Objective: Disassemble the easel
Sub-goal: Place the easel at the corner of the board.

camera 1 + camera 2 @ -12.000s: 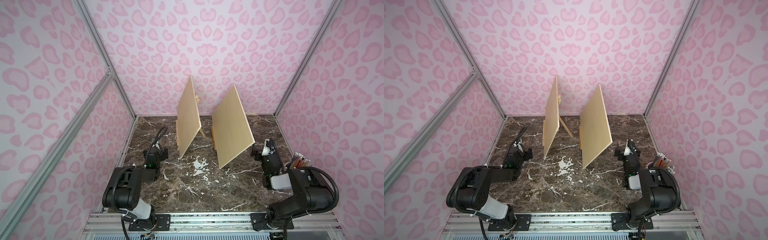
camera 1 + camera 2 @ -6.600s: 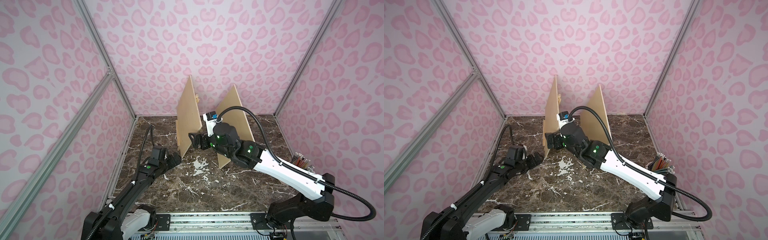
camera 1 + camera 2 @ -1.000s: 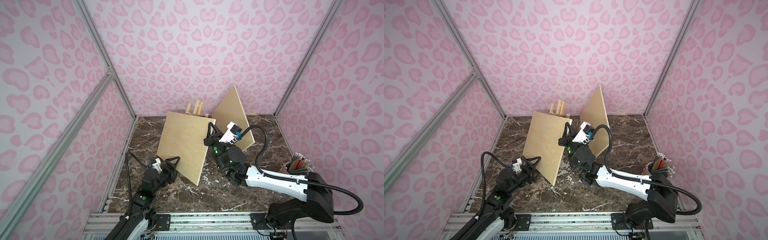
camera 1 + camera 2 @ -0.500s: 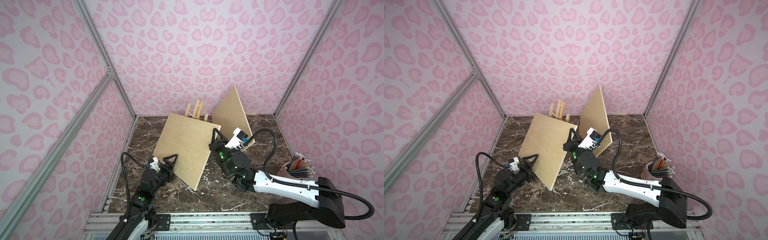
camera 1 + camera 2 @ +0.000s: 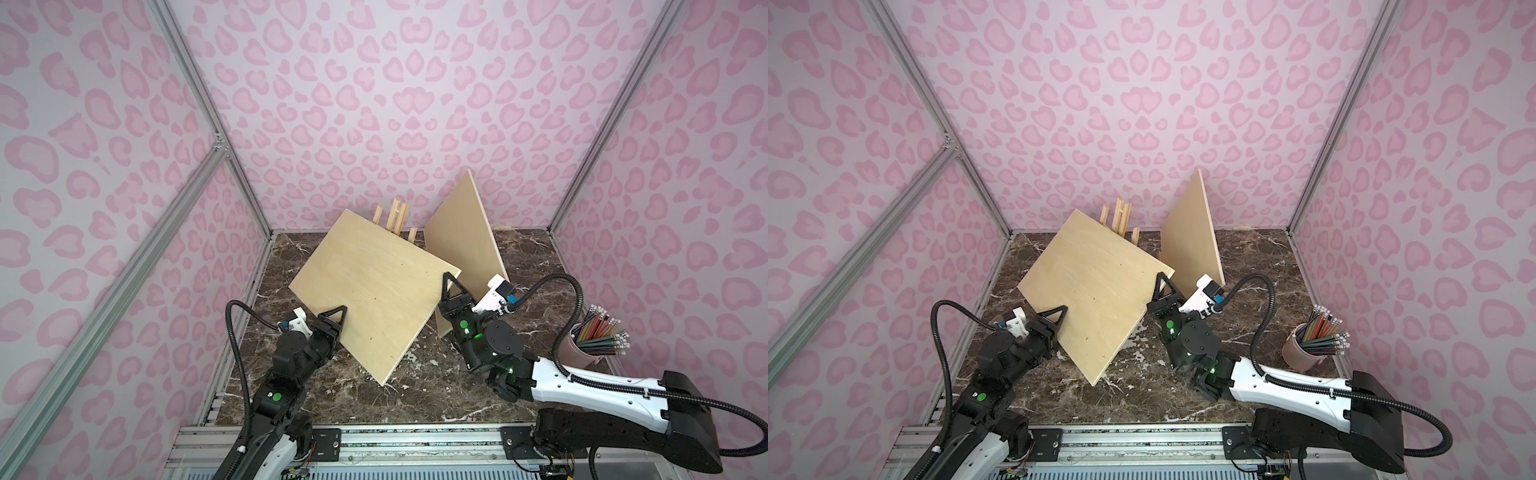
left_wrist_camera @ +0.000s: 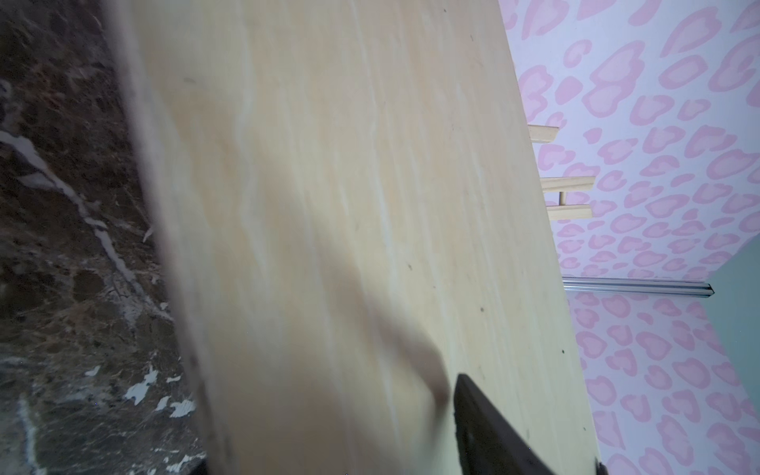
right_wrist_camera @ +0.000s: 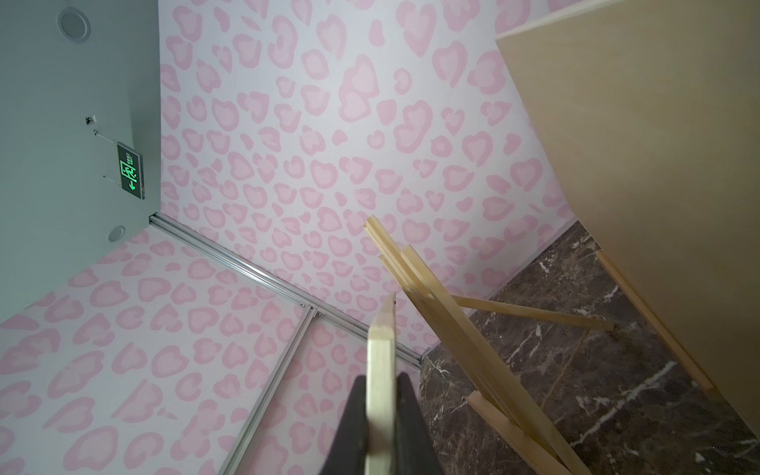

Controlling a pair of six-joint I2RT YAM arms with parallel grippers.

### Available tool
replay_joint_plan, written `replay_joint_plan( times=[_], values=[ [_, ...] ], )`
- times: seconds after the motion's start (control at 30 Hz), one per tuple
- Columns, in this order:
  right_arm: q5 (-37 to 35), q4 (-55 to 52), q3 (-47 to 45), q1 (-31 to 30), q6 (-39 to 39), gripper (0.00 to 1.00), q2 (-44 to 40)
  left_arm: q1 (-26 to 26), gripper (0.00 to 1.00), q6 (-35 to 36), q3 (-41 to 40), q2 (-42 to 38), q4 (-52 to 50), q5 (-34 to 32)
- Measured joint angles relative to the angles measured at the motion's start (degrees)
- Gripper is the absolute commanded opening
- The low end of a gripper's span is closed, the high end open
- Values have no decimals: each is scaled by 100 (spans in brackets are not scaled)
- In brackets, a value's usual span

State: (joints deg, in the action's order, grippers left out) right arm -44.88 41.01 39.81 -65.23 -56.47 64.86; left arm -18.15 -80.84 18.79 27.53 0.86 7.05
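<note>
**Board's off the easel and both arms were on it: notes on how that panel handles**

Closest in, the left gripper [image 5: 337,321] sat astride the lower left edge of the plywood board [image 5: 374,291]. One finger lay on top of the face and the other was hidden under it. Honestly couldn't tell whether it was really clamped or just straddling the edge.

The right gripper [image 7: 380,384] was clearer. In its wrist view the jaws were pressed together on the board's thin right edge, a proper pinch.

The board itself hung tilted between the two arms, in front of the easel frame [image 5: 395,216] and clear of it. Its lowest corner was down near the marble tabletop [image 5: 436,386]. Touching or not, I couldn't say.

My read on handling:
- it's thin, stiff and light, so it won't sag
- the smooth faces looked slippery for narrow pads
- it's broad, so one pinch alone would let it swing like a sail
- I'd take it on opposite edges around mid-length, with the fingers well in from the corners

Off to the right stood a pencil cup [image 5: 582,345], worth keeping the board's swing away from. Further back, the bare easel frame stood near the rear wall. Just right of it, a second board [image 5: 461,232] leaned upright on its own stand, untouched.
</note>
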Motion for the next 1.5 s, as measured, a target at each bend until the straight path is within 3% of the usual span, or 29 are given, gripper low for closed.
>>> replay_joint_plan(
  times=[0.23, 0.43, 0.5, 0.6, 0.7, 1.07, 1.27, 1.5],
  values=[
    [118, -173, -566, -20, -739, 0, -431, 101, 49, 90, 127, -109, -267, 7],
    [-59, -501, -874, -15, -1606, 0, -791, 155, 10, -396, 479, -122, -72, -68],
    [-33, -623, -955, -15, -1978, 0, -876, 164, 9, -732, 708, -138, 243, -111],
    [160, -573, -984, -17, -2094, 0, -966, 168, 8, -466, 1005, -168, 304, -114],
    [234, -619, -1016, -17, -2188, 0, -984, 184, 3, -374, 1204, -155, -103, -131],
    [745, -688, -977, -11, -2393, 0, -667, 551, 3, 483, 2531, 275, -1589, -144],
    [1178, -697, -929, -11, -2240, 30, -474, 1241, 3, 946, 3279, 761, -2382, 402],
    [2081, -1344, -1008, -20, -1217, 49, -374, 1827, 3, 1434, 3650, 1143, -3228, 868]
  ],
)
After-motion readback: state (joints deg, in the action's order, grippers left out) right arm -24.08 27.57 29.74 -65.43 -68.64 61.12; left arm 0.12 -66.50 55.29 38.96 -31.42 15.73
